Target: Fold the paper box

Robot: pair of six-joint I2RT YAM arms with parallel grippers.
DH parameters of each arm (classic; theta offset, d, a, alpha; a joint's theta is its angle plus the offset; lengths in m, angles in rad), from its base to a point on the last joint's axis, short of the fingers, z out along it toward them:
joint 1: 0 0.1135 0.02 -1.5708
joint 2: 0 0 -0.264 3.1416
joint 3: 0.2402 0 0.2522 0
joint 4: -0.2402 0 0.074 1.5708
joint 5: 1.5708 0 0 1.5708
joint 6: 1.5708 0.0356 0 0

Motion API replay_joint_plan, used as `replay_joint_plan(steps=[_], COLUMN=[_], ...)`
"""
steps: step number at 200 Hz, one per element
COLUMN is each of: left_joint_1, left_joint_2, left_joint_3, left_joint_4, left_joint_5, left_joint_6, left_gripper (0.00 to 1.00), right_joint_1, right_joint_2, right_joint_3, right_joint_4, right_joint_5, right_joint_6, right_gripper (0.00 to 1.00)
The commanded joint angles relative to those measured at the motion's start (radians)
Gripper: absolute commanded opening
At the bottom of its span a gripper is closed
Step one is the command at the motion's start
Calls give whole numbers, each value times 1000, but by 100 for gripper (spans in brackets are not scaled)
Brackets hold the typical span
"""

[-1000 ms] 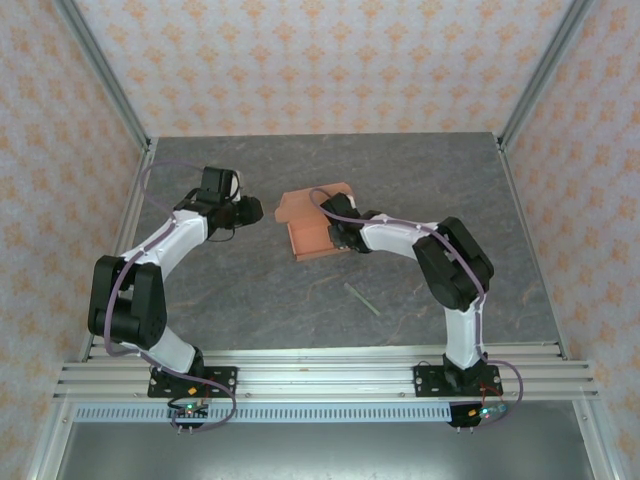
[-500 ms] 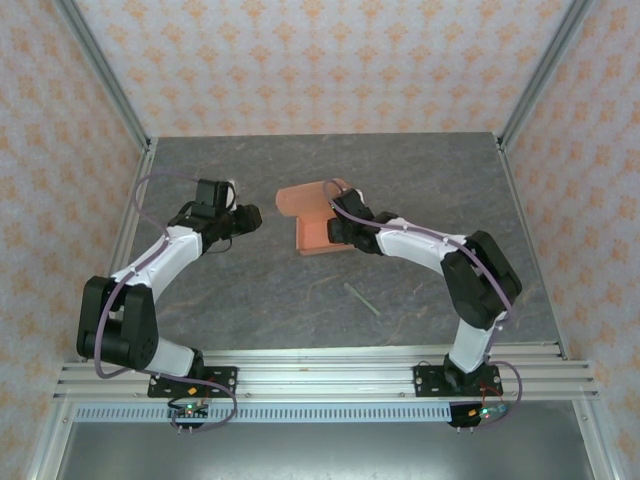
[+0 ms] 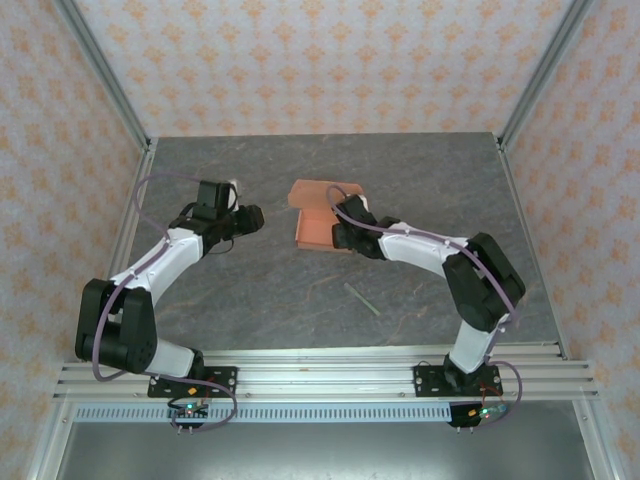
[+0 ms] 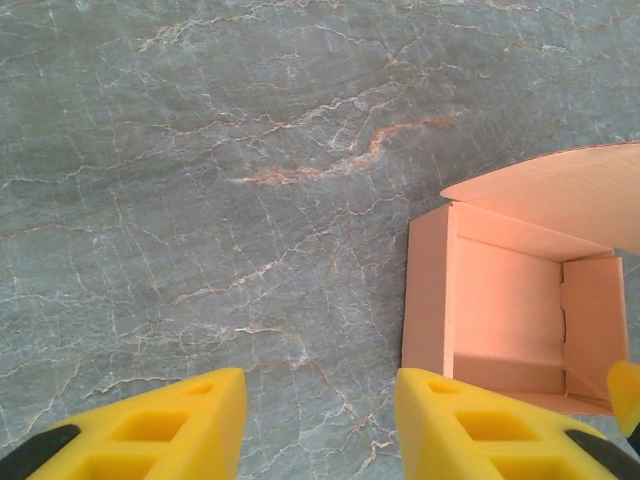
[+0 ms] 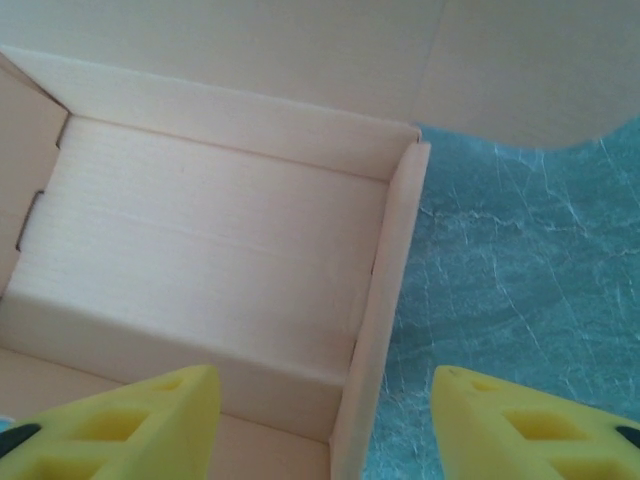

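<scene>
Top: box sits open on the grey worktop, mid-far, with its lid raised at the far edge. Left fingers are well left of it, holding nothing. Right fingers are over its right side. A thin stick lies nearer, apart.
Left wrist: fingers spread over bare worktop, box just right of them.
Right wrist: fingers spread, box's side wall between them, with a gap on both sides.
</scene>
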Motion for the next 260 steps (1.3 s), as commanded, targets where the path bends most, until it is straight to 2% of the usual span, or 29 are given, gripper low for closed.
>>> replay_joint_plan(steps=[1, 54, 75, 111, 128, 163, 193, 237, 260], left_joint_1=[-13, -29, -31, -31, -34, -33, -35, -35, -35], left_joint_2=[-58, -168, -197, -215, -225, -238, -234, -238, -238], left_joint_3=[-29, -107, -136, -150, -150, -144, -142, -142, -148], left_joint_4=[24, 57, 58, 25, 10, -9, -9, -11, -13], left_joint_5=[-39, -35, -34, -32, -33, -40, -35, -35, -48], left_joint_6=[-6, -44, -47, -31, -24, -11, -9, -6, 3], left_gripper=[44, 49, 50, 51, 51, 52, 52, 52, 53], right_joint_1=[19, 113, 135, 166, 166, 166, 166, 166, 166], right_joint_2=[-115, -322, -319, -286, -262, -195, -172, -136, -143], right_joint_3=[-56, -204, -255, -271, -264, -256, -246, -217, -178], right_joint_4=[0, -150, -215, -287, -305, -307, -316, -329, -331], right_joint_5=[-6, -72, -153, -191, -205, -240, -219, -188, -168], right_joint_6=[-9, 9, 51, 81, 69, 48, 25, -16, -53], right_gripper=[60, 61, 61, 57, 53, 37, 32, 15, 11])
